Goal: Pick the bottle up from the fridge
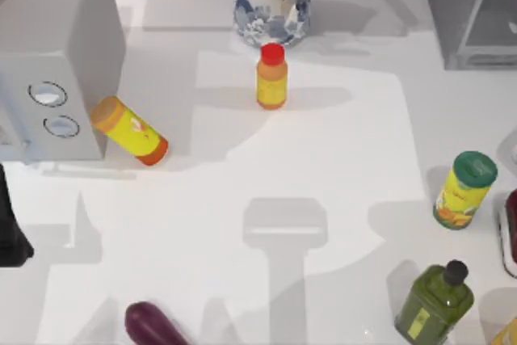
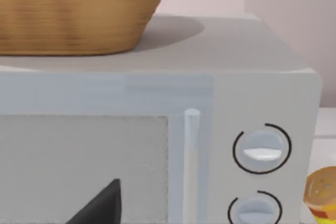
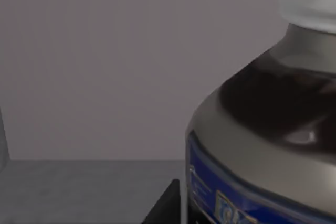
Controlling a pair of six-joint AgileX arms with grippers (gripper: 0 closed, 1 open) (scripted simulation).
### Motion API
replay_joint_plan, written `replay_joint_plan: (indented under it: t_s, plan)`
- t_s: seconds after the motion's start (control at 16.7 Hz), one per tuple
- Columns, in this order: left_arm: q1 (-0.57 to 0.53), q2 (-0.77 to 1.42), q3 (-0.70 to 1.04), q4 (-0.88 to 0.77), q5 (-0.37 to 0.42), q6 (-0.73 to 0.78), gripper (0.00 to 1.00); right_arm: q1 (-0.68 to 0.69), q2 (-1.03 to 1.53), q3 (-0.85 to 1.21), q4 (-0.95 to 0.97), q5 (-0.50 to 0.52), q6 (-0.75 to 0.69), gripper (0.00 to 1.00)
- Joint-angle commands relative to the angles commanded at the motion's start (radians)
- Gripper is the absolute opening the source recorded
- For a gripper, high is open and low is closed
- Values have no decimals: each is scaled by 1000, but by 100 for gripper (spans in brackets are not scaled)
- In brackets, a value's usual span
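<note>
The bottle (image 3: 262,129) looms close in the right wrist view, with a white cap, a dark body and a blue label. It stands upright on the grey floor inside the fridge (image 3: 105,66). A dark part of my right gripper (image 3: 165,205) sits right beside the bottle's lower side; whether it touches is unclear. From above, the fridge (image 1: 468,14) is a dark grey box at the table's back right corner. My left gripper (image 1: 8,232) is parked at the table's left edge, facing the microwave.
A pale grey microwave (image 1: 56,54) with two dials stands back left, a basket (image 2: 73,9) on top. On the table are a blue-white vase (image 1: 272,2), a red-capped orange bottle (image 1: 271,77), a lying yellow can (image 1: 129,131), a green-lidded can (image 1: 464,190), an olive bottle (image 1: 434,300) and an eggplant (image 1: 153,325).
</note>
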Motion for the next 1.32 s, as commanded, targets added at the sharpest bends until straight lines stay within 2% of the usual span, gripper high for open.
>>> replay_joint_plan:
  t_s: [0.24, 0.6, 0.9, 1.08, 1.32]
  plan:
    - [0, 0, 0, 0, 0, 0, 100, -4, -18, 7, -15, 1, 0, 0]
    - [0, 0, 0, 0, 0, 0, 100, -3, -111, 44, -155, -2, 3, 0]
    - [0, 0, 0, 0, 0, 0, 100, -4, -111, 39, -154, -3, 4, 0]
    - [0, 0, 0, 0, 0, 0, 100, -15, -162, -31, -128, -10, -2, 0]
    - [0, 0, 0, 0, 0, 0, 100, -40, -280, -229, -62, -35, -1, 0]
